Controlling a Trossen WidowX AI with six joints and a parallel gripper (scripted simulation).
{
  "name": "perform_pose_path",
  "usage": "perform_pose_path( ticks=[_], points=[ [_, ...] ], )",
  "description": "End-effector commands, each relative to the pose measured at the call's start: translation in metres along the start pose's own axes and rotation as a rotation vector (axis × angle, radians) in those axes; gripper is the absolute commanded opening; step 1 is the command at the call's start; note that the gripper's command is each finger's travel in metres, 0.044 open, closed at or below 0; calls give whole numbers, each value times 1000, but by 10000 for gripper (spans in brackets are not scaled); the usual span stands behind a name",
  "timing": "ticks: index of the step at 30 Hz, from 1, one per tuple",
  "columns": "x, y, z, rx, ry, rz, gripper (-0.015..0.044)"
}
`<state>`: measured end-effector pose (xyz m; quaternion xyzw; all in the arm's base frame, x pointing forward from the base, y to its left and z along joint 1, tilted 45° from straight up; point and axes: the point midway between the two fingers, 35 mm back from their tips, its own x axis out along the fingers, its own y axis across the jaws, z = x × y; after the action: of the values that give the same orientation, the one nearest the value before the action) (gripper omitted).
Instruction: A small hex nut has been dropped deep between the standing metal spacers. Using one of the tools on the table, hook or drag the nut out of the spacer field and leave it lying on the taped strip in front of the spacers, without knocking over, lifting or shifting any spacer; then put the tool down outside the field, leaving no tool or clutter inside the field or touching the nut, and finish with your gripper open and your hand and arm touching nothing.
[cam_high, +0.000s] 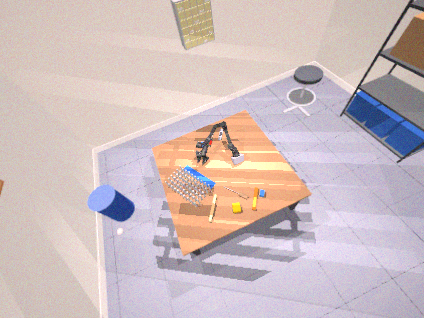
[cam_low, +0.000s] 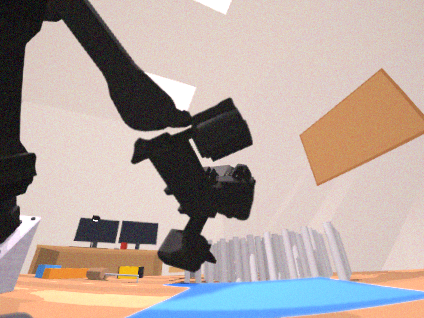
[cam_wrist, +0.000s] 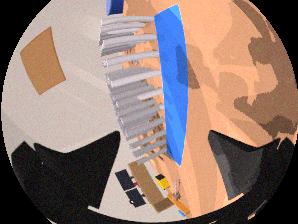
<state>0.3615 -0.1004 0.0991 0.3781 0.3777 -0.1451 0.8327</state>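
I can't see the nut; it may be hidden among the metal spacers (cam_high: 189, 187) (cam_low: 272, 257) (cam_wrist: 135, 100), behind the blue strip (cam_high: 200, 176) (cam_low: 280, 299) (cam_wrist: 174, 85). The fingers (cam_high: 202, 159) are wide open and hold nothing. Best to lift high, go around the spacers, then pick up the thin rod (cam_high: 236, 192) gently by its near end.

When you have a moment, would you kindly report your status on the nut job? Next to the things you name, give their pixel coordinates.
Gripper (cam_high: 202, 159) (cam_wrist: 166, 136) open, empty. Nut not visible. Metal spacers (cam_high: 190, 186) (cam_low: 270, 257) (cam_wrist: 132, 85) standing beside blue strip (cam_high: 200, 176) (cam_low: 280, 298) (cam_wrist: 175, 85).
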Motion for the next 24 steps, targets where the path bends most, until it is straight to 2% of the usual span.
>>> perform_pose_path(
  ticks=[1, 5, 24],
  points=[
    [20, 66, 26, -893, -328, -110, 440],
    [20, 83, 30, -1074, -407, -162, 440],
    [20, 84, 30, -1076, -408, -163, 440]
  ],
)
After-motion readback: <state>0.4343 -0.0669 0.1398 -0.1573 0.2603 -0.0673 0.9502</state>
